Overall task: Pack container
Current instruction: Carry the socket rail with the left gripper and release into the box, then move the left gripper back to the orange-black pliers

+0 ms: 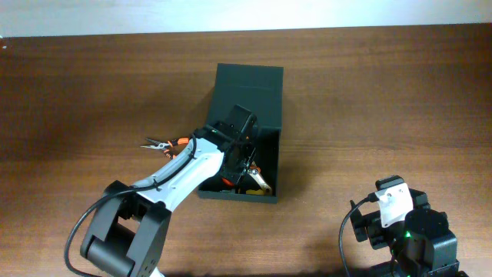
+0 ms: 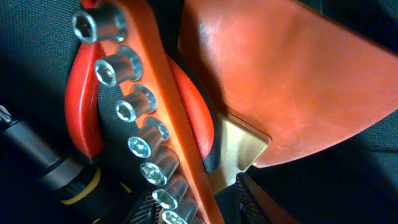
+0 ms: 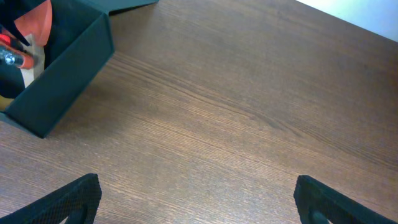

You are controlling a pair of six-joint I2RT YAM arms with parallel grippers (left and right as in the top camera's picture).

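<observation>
The dark green-black container [image 1: 278,165] stands open at mid-table, its flap lid [image 1: 250,85] lying flat behind it. My left gripper [image 1: 244,165] reaches down inside it. In the left wrist view its fingers [image 2: 196,208] sit on either side of an orange rail of chrome sockets [image 2: 134,109] and are opening. Under the rail lie red-handled pliers [image 2: 81,99], a black screwdriver with a yellow band [image 2: 53,168] and a large orange tool [image 2: 280,81]. My right gripper [image 3: 198,199] is open and empty over bare table at the front right.
Orange-handled pliers [image 1: 157,144] lie on the wooden table just left of the container, beside my left arm. The container's near corner [image 3: 59,81] shows at the upper left of the right wrist view. The right arm base [image 1: 403,227] sits at the front right.
</observation>
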